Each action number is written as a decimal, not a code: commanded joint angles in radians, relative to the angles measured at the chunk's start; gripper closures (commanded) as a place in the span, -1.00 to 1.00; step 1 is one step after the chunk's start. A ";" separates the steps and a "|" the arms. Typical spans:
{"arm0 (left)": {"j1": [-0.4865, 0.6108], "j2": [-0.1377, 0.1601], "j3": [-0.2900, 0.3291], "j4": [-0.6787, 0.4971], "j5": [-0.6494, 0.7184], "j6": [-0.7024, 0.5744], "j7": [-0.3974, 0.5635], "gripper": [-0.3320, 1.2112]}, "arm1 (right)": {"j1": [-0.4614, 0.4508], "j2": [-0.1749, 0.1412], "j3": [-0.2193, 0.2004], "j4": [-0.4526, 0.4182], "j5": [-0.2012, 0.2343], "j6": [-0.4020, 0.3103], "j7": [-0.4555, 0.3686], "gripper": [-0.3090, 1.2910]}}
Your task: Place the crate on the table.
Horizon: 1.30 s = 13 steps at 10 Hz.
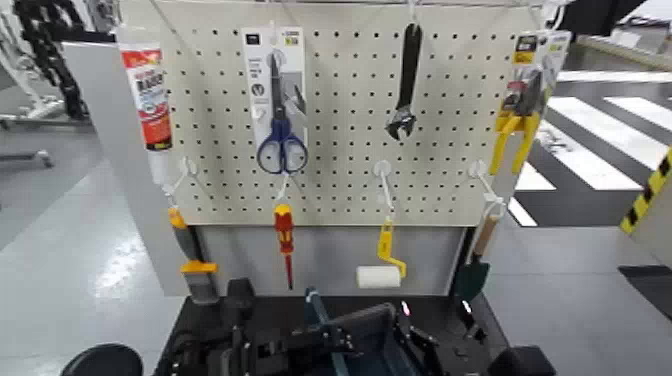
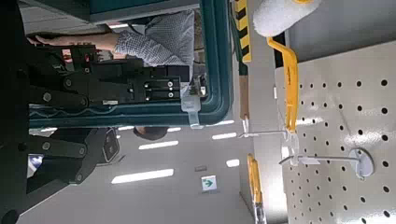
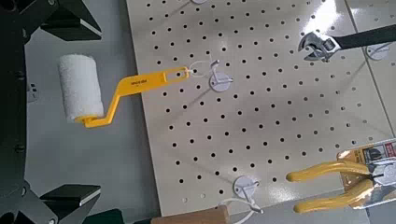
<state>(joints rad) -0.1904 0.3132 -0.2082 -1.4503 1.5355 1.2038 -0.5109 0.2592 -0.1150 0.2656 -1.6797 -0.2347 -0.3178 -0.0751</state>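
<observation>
The dark grey-blue crate (image 1: 368,328) with its upright blue bar (image 1: 316,312) sits low at the near edge of the head view, over the black table (image 1: 196,318). It looks a little tilted. My left gripper (image 1: 262,352) is against the crate's left side and my right gripper (image 1: 432,346) is by its right side. In the left wrist view the crate's thick rim (image 2: 217,56) runs right beside my left gripper (image 2: 75,121). In the right wrist view my right gripper (image 3: 69,110) is spread wide with no crate between its fingers.
The white pegboard (image 1: 340,130) stands right behind the table, with scissors (image 1: 281,110), a wrench (image 1: 405,85) and yellow pliers (image 1: 520,120) hanging on it, and a red screwdriver (image 1: 285,240) and a paint roller (image 1: 378,275) hanging low over the grey back panel (image 1: 330,255). A person's checked sleeve (image 2: 161,39) shows beyond the crate.
</observation>
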 commanded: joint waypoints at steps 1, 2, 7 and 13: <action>-0.066 0.014 -0.036 0.051 -0.101 0.007 -0.101 0.97 | -0.002 0.000 0.001 0.000 0.000 -0.003 0.000 -0.44; -0.090 0.017 -0.051 0.079 -0.132 0.007 -0.132 0.97 | -0.002 0.000 0.001 0.000 0.000 -0.003 0.000 -0.44; -0.188 0.035 -0.125 0.172 -0.253 -0.018 -0.281 0.97 | -0.006 0.000 0.007 0.003 -0.005 -0.006 0.000 -0.44; -0.279 0.047 -0.221 0.278 -0.327 -0.075 -0.414 0.97 | -0.015 0.000 0.020 0.012 -0.011 -0.014 0.000 -0.44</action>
<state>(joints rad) -0.4615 0.3604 -0.4202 -1.1856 1.2139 1.1402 -0.9221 0.2450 -0.1151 0.2840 -1.6686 -0.2454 -0.3309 -0.0751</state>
